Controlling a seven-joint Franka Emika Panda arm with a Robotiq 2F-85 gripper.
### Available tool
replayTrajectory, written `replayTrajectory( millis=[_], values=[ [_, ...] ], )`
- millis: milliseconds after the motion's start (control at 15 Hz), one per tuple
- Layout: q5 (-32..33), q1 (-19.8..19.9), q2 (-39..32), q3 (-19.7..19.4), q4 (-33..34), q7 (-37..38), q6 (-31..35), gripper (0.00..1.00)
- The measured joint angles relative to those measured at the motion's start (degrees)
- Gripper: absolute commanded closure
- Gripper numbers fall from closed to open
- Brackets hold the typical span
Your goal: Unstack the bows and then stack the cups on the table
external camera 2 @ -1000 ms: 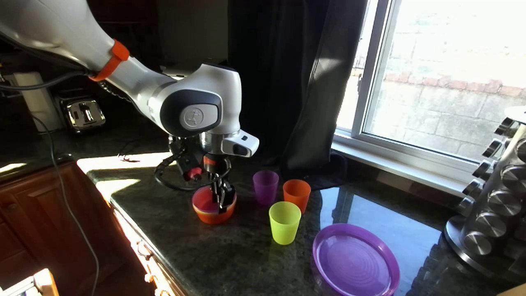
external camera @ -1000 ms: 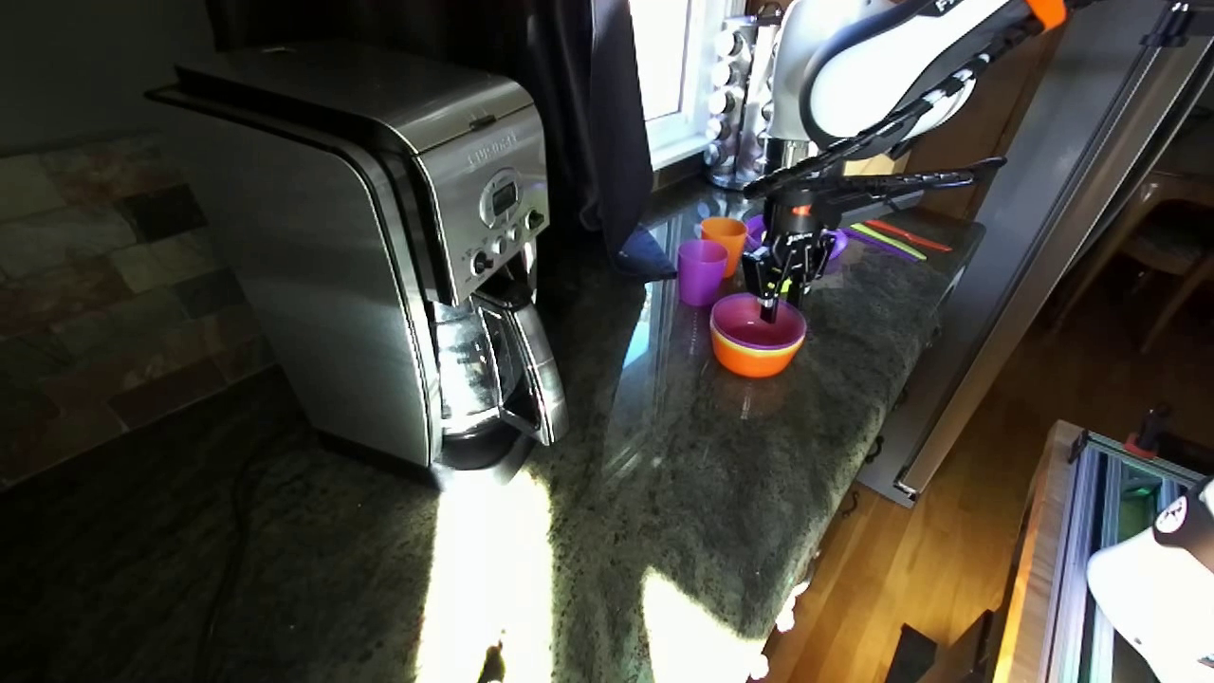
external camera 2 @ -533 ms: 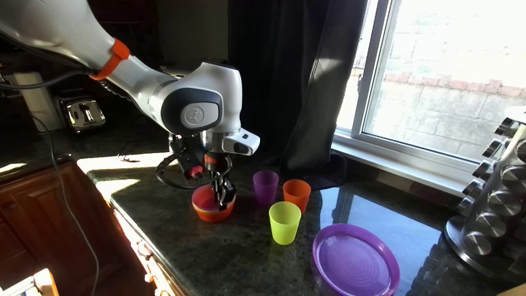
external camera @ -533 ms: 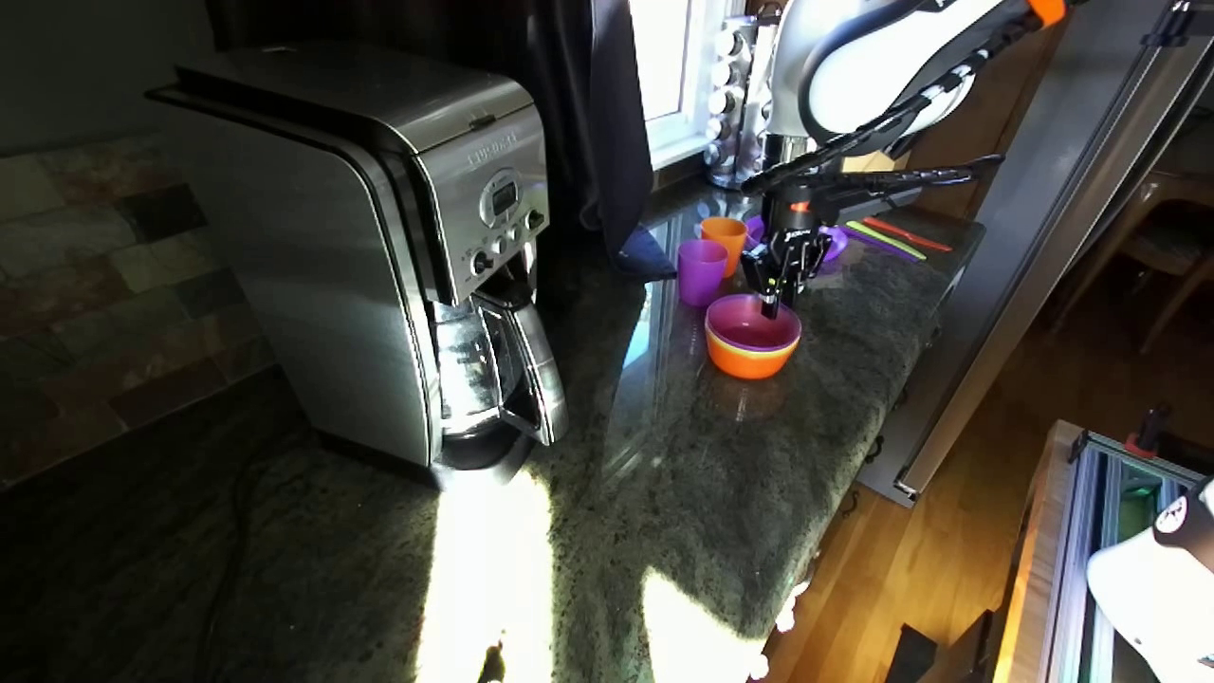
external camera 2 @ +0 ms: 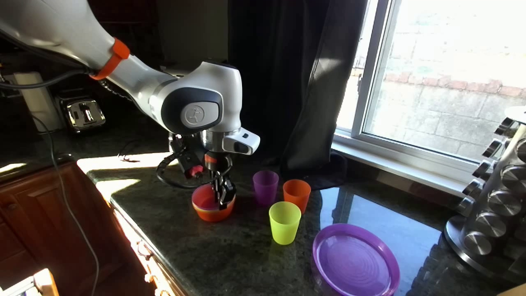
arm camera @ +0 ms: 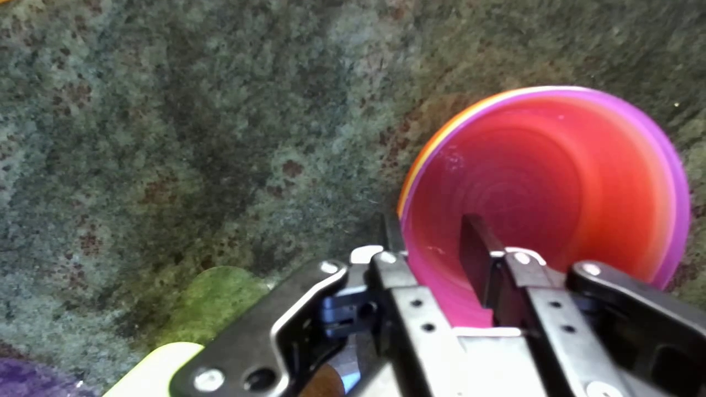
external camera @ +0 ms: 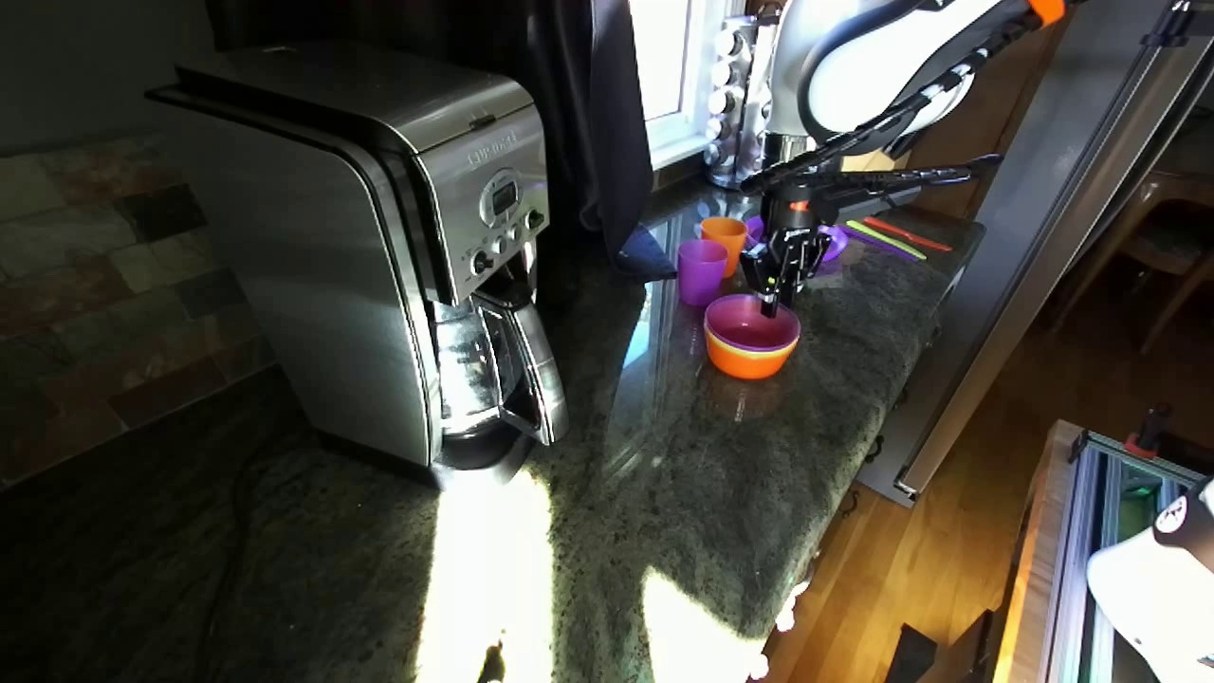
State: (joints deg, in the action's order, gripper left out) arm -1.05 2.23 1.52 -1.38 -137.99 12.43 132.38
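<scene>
The nested bowls (arm camera: 540, 165) sit on the tabletop (arm camera: 248, 138) under the hand (arm camera: 430, 223); its fingers are spread, one inside the rim, one outside; the bowls run purple innermost, yellow-green, orange outermost.

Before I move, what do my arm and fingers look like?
The arm is white and rounded, with an orange-red band, a dark cap bearing a round emblem, and a looping black cable. The fingers are black and flat, on dark linkages with grey metal bars.
</scene>
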Motion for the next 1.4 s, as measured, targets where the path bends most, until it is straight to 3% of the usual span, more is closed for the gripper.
replayTrajectory(
  millis=[267, 400, 533, 667, 1333, 1400],
  values=[
    [0.0, 0.0, -0.1, 0.0, 0.0, 0.0, 0.0, 0.61],
    [0.0, 0.0, -0.3, 0.0, 0.0, 0.0, 0.0, 0.66],
    [0.0, 0.0, -0.3, 0.0, 0.0, 0.0, 0.0, 0.94],
    [0.0, 0.0, -0.4, 0.0, 0.0, 0.0, 0.0, 1.0],
    [0.0, 0.0, -0.3, 0.0, 0.1, -0.4, 0.0, 0.99],
    [-0.2, 0.0, -0.1, 0.0, 0.1, -0.8, 0.0, 0.95]
  ],
)
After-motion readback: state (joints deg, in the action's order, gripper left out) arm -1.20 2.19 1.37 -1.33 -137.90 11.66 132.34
